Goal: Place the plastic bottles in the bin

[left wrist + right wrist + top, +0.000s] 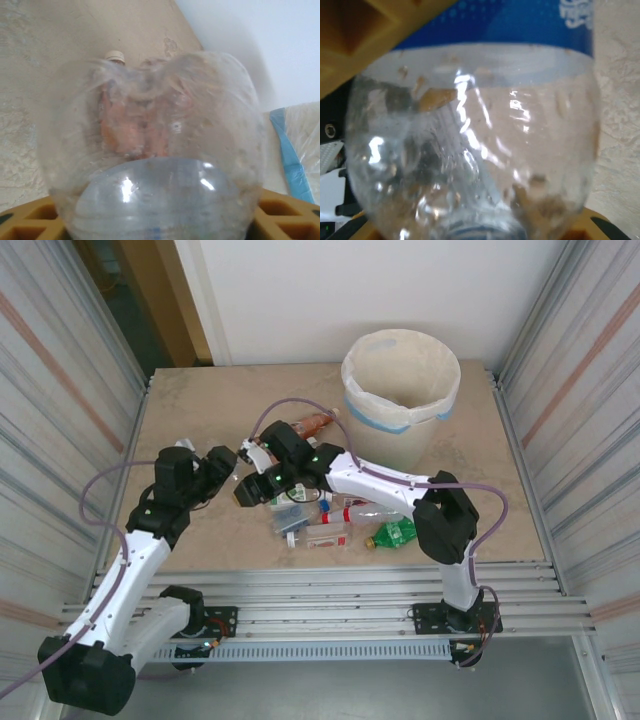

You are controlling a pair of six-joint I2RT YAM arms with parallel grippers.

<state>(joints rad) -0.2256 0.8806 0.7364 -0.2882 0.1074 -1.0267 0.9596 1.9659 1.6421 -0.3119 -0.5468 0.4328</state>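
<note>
A clear plastic bottle [246, 490] with a blue label hangs above the table between my two grippers. The right gripper [258, 484] is shut on its neck end; in the right wrist view the bottle [480, 150] points its blue cap at the camera. My left gripper [220, 478] sits at the bottle's base, and its yellow fingers [30, 220] stand apart on either side of the base [160, 200]. The cream-white bin [400, 390] with a blue tape band stands at the far right.
A brownish bottle [312, 425] with a white cap [114, 55] lies near the bin's left side. Several more bottles [320, 525], one of them green [393, 532], lie in a heap under the right arm. Corrugated walls flank the table.
</note>
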